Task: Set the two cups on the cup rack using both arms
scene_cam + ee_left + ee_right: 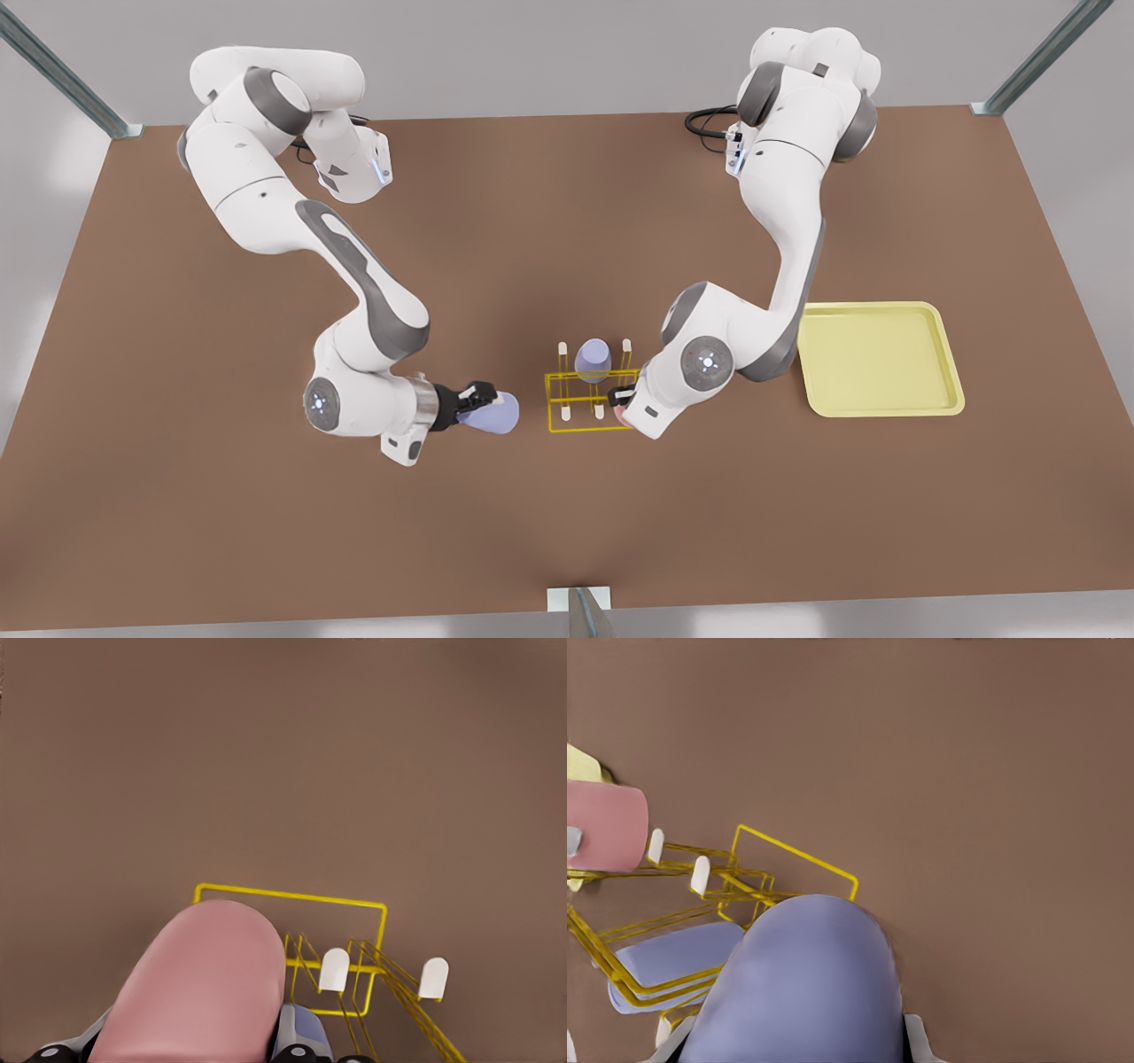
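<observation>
On the front view's left, my right gripper [478,404] is shut on a pale lavender-blue cup [496,413] [802,983], held on its side just short of the yellow wire cup rack [585,378] [797,855]. On the front view's right, my left gripper [623,400] is shut on the pale pink cup [617,413] [199,983] at the rack's [292,897] near corner, among white-tipped pegs [334,969]. The pink cup [602,826] also shows across the rack in the right wrist view. Another lavender-blue cup [592,359] [669,961] sits upside down on a peg at the rack's far side.
A pale yellow flat tray [877,359] lies on the brown table [221,496] to the front view's right of the rack, behind the left arm's elbow. Metal frame posts [585,611] stand at the table's edges.
</observation>
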You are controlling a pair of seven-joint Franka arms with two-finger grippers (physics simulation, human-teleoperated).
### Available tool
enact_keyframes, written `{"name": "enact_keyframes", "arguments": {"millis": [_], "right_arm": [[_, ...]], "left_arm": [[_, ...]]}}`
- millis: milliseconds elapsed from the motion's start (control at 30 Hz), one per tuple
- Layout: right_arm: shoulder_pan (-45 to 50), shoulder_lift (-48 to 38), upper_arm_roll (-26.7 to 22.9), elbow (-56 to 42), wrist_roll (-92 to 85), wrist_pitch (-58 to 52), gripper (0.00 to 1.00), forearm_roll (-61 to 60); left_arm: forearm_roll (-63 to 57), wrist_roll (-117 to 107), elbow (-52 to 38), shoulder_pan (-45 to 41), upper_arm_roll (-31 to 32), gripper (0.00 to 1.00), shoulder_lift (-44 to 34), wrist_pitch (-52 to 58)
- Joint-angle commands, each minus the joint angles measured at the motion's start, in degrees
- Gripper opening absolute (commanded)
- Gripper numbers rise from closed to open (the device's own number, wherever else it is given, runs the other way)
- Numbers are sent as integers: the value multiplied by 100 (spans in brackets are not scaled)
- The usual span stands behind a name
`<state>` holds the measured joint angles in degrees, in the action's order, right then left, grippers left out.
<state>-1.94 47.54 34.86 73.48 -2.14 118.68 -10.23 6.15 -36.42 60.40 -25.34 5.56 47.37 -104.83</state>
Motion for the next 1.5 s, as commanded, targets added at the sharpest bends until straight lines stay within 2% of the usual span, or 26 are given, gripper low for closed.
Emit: {"name": "enact_keyframes", "arguments": {"millis": [0, 133, 400, 700, 800, 867, 900, 933, 967, 1033, 1467], "right_arm": [[211, 185, -5, -219, 1550, 507, 81, -216], [501, 511, -5, -765, 1787, 630, 81, -243], [721, 493, 12, -721, 1892, 753, 81, -383], [950, 520, -14, -650, 1875, 753, 81, -339], [1029, 537, -49, -650, 1875, 753, 81, -304], [1108, 634, -58, -703, 1875, 753, 81, -287], [1125, 634, -58, -712, 1884, 762, 81, -287], [1152, 634, -67, -712, 1884, 762, 81, -287], [1152, 634, -67, -712, 1910, 762, 100, -287], [1152, 634, -67, -729, 1945, 762, 100, -287], [1064, 625, -76, -589, 2218, 578, 100, -313]], "left_arm": [[-281, -603, 16, -50, 7, 100, -8, 68], [-299, -524, 113, -138, 7, 100, -17, 129], [-343, -532, 157, -138, 7, 100, -96, 727], [-299, -752, -142, -68, 95, 100, -140, 595], [-299, -595, -221, 555, 95, 100, -754, 928], [-518, 1215, -221, 1162, 104, 100, -1124, 2220], [-921, 1943, -160, 1189, 86, 100, -1369, 2414], [-1072, 3570, 1367, 1356, -133, 100, -2494, 1819], [-1063, 4134, 2415, 1382, -441, 100, -3216, 1026], [-1063, 4135, 2389, 1356, -477, 100, -3207, 1325], [-1055, 4100, 2380, 1338, -600, 100, -3146, 1298]]}}
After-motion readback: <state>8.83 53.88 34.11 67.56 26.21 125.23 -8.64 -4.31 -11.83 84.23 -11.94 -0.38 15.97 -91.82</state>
